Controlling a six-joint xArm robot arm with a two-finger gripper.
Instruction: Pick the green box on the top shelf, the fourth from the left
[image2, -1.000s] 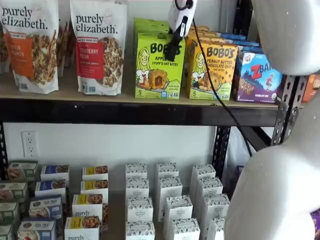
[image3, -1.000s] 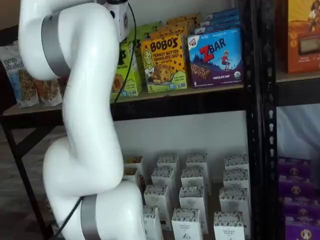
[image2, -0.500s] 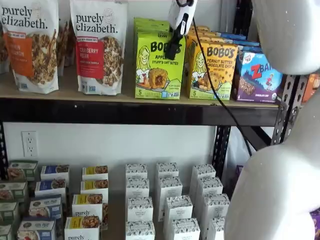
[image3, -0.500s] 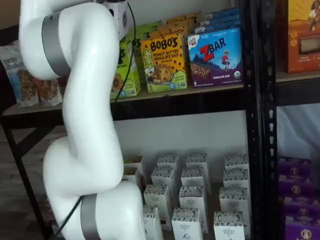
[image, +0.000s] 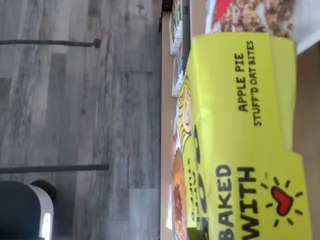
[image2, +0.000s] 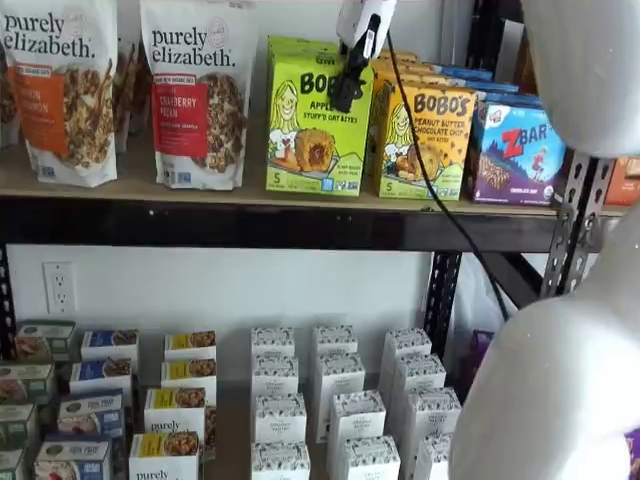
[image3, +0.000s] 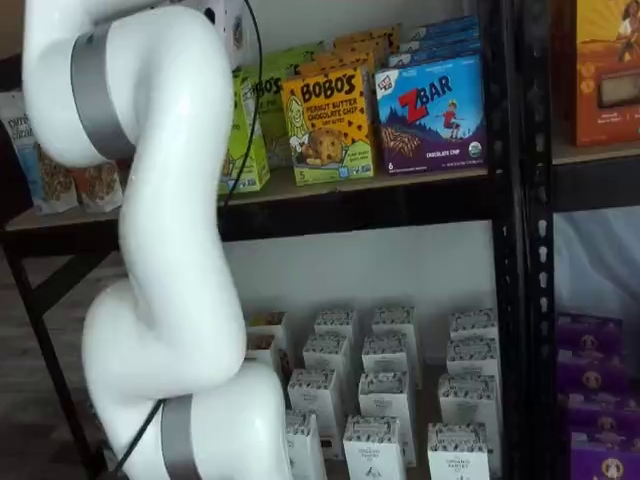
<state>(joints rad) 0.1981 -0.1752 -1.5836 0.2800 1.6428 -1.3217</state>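
The green box is clamped at its top edge by the gripper, whose black fingers are closed on the carton. The box is found at the front of the top shelf, at about 12 o'clock in a shelf view, and its base appears to be raised a little off the board and drawn forward, though this is hard to tell. The grip is probably taken high so that the carton can be pulled clear of the green cartons stacked behind it.

In the wrist view the box's lime top panel is seen close up, with the wooden floor far below.

At 3 o'clock of the green box, just beside it, a yellow-orange carton is stood, and could be brushed on the way out. At 9 o'clock a granola bag is stood near. A black cable is hung across the yellow-orange carton. In a shelf view the box is largely hidden by the white arm.
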